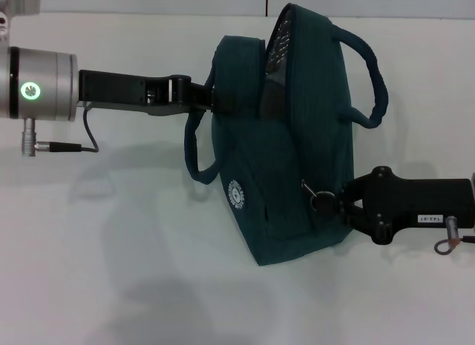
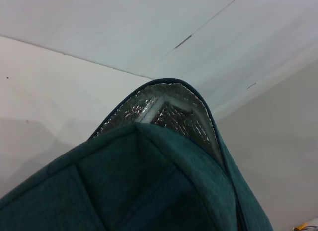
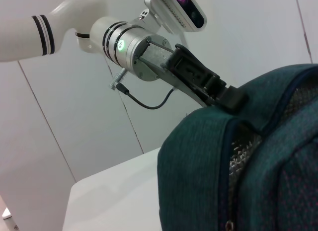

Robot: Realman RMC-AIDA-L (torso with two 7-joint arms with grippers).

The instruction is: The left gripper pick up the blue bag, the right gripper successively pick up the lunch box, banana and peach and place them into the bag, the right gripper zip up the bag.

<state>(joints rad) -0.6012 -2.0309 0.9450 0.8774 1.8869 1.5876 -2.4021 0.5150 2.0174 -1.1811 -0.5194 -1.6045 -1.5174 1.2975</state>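
Gripping the woven blue bag (image 1: 297,137), left gripper (image 1: 211,98) seemingly clamped; right gripper (image 1: 343,200) pinches its metal zipper ring (image 1: 320,199)

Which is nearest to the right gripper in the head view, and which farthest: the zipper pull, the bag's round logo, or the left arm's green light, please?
From the right gripper, at the blue bag's lower right:
1. Zipper pull, a metal ring right at the fingertips.
2. Round logo, on the bag's left panel.
3. Green light, far left on the left arm's silver cuff, well behind the left gripper at the bag's top edge.
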